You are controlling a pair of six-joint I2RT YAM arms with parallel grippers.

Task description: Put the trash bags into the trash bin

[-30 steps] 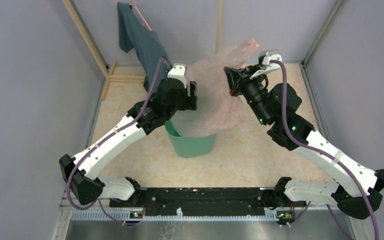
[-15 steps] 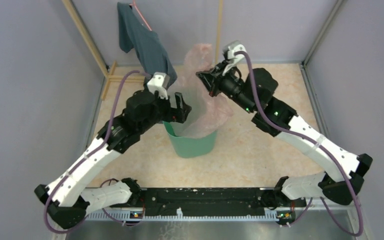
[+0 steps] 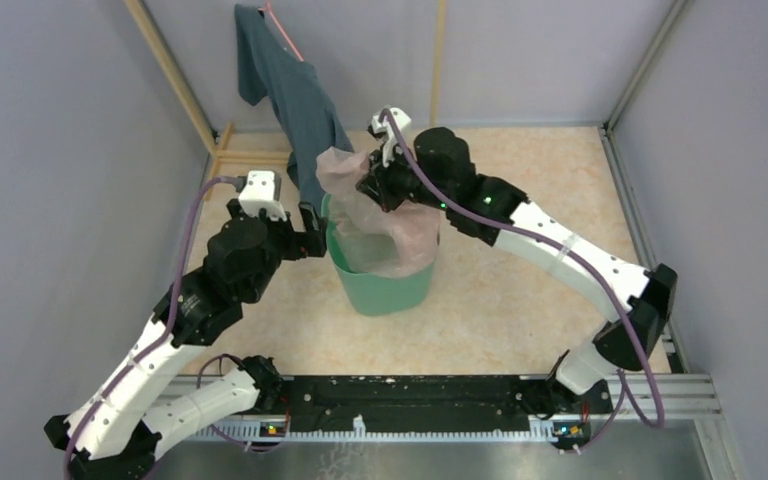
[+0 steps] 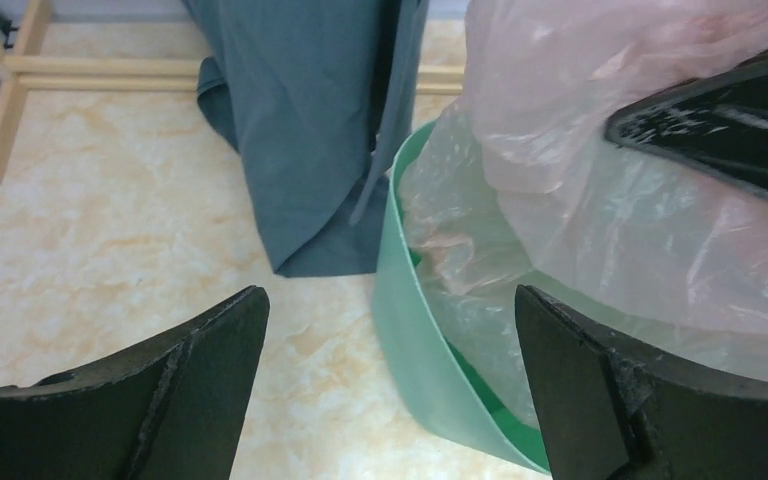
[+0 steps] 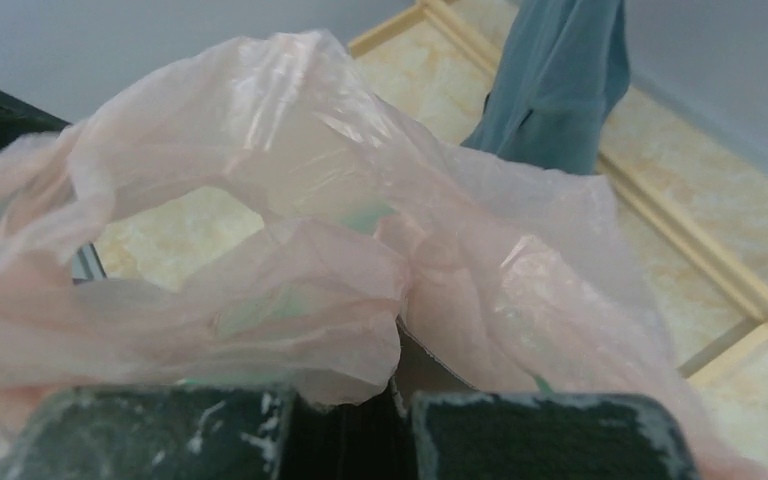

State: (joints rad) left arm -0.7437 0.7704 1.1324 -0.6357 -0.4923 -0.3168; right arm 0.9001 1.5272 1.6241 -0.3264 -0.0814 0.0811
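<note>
The mint-green trash bin (image 3: 385,285) stands mid-table. A pale pink trash bag (image 3: 390,225) hangs into it, its top bunched above the far left rim. My right gripper (image 3: 368,186) is over the bin's far rim, shut on the bag's upper edge; in the right wrist view the film (image 5: 290,230) is pinched at the gripper (image 5: 395,400). My left gripper (image 3: 312,236) is open beside the bin's left rim. In the left wrist view the gripper (image 4: 390,296) has the bin wall (image 4: 410,330) between its fingers without touching it, and the bag (image 4: 600,200) fills the bin.
A dark teal garment (image 3: 295,95) hangs from a wooden frame (image 3: 175,75) at the back left, its lower end close to the bin's far left rim; it also shows in the left wrist view (image 4: 300,130). Grey walls enclose the table.
My right arm swung left and down, bringing the bag from high at the back right down over the bin. My left gripper moved left and toward the front, to the bin's left rim.
</note>
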